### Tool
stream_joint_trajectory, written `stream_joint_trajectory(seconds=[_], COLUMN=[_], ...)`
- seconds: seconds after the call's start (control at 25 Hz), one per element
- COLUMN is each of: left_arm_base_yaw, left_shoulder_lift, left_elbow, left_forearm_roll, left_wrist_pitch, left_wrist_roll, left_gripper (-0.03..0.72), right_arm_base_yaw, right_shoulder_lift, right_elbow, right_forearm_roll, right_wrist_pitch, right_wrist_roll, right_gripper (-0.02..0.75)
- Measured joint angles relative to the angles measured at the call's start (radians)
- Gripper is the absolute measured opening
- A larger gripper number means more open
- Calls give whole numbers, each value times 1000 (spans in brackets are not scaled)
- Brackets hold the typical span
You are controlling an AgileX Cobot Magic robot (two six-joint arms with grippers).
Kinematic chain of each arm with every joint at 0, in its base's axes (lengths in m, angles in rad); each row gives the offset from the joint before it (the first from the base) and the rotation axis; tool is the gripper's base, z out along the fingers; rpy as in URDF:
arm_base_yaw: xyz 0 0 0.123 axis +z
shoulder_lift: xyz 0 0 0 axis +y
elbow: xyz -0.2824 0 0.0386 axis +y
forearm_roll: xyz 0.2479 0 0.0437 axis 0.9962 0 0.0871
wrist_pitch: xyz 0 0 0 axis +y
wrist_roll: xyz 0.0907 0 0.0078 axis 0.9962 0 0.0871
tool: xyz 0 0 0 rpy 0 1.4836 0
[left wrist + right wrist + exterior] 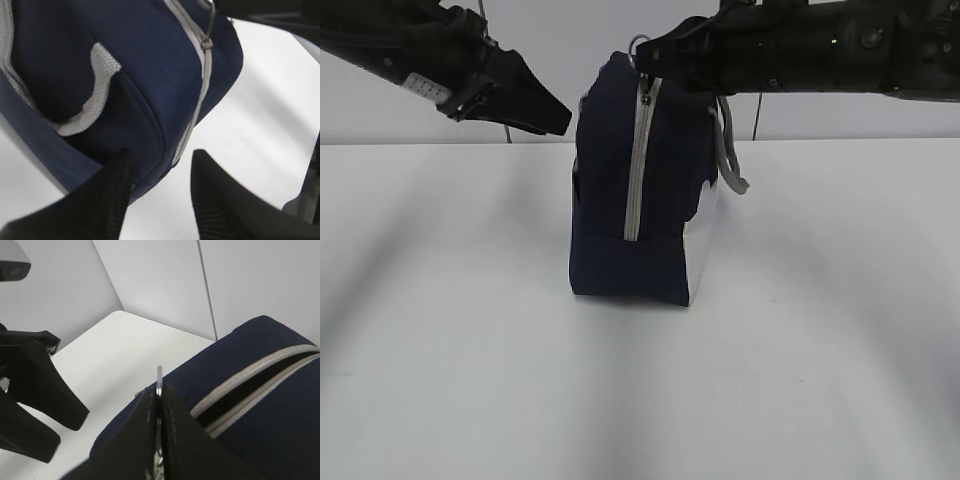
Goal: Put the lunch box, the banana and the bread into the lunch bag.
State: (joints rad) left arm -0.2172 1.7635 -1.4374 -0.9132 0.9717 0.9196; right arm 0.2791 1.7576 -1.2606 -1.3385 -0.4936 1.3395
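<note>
The lunch bag stands upright on the white worktop, near the middle and toward the far edge, its narrow end facing the exterior camera. A grey zipper runs up that end and over the top; in the right wrist view the teeth lie parted along the top, showing a dark gap between the two grey tapes. A grey handle hangs down on the bag's right side, and another handle loops over the navy fabric in the left wrist view.

The right gripper reaches in from the right edge to the top of the bag. Its jaws are pressed together on the metal ring pull, which stands upright between the fingertips just above the bag's top seam.

The left gripper hangs above the worktop just beside the bag's upper left side, apart from the fabric in the exterior view. Its jaws stand parted with nothing between them; in the left wrist view the two dark fingers frame the bag's lower corner and the zipper's end.
</note>
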Motion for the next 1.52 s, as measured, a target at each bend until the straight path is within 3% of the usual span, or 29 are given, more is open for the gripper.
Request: stream_joint_trajectory(seconds=[0.28,0.48,0.84,1.16,1.52], left_arm_base_yaw=[0,0,0,0,-12], left_shoulder_lift=[-32,-67,-59,-20,-20], left_elbow=[234,296,301,301,301], left_forearm_roll=[-239,-389,-484,-494,-515], left_wrist_pitch=[-151,-280,-299,-232,-194], left_wrist_roll=[261,393,403,473,630], left_gripper=[296,296,302,494,518], right_arm_base_yaw=[0,0,0,0,0], right_shoulder_lift=[0,0,0,0,0], right_elbow=[0,0,-2,-2,-2], right_forearm_roll=[-38,-49,-56,-60,-60], right_wrist_pitch=[0,0,0,0,4], right_wrist_roll=[10,25,49,57,62], right_gripper=[-16,-16,-16,-16,-16])
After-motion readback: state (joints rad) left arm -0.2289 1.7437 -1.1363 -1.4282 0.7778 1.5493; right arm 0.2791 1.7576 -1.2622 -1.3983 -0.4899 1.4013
